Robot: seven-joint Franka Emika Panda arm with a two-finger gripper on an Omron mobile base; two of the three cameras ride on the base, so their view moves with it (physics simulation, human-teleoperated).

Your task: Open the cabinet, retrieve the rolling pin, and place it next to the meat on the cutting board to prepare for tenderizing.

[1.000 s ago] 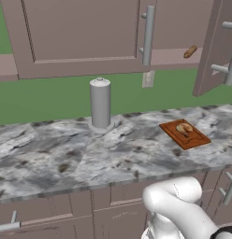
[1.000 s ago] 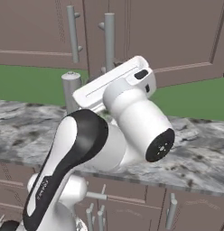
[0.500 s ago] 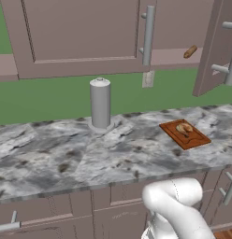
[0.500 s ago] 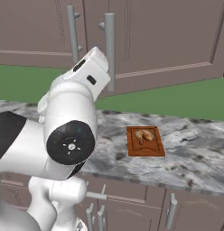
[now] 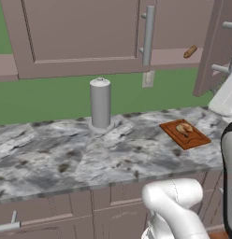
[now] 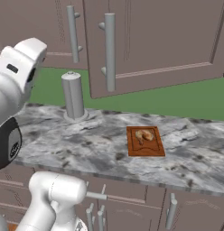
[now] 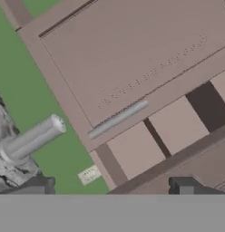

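The cabinet [image 5: 80, 32] has its left door shut behind a grey bar handle [image 5: 148, 35], and its right door [image 5: 216, 46] stands swung open. In the opened compartment the rolling pin [image 5: 190, 51] lies on the shelf. The cutting board [image 5: 184, 134] rests on the counter with the meat [image 5: 184, 128] on it; both appear again as the cutting board [image 6: 145, 144] and meat [image 6: 144, 135]. My gripper [image 7: 112, 188] is open and holds nothing. It faces a cabinet door [image 7: 132, 59] and its handle [image 7: 118, 118] from a distance.
A tall grey upright cylinder [image 5: 100, 102] stands on the marble counter [image 5: 66, 158] left of the board. A wall outlet [image 5: 148, 79] sits on the green backsplash. The open door [image 6: 163, 40] juts out over the counter. Drawer fronts run below the counter edge.
My arm has swung left across the right base view, uncovering the board and meat. Its white upper part now appears at the right edge of the left base view. The gripper stays open.
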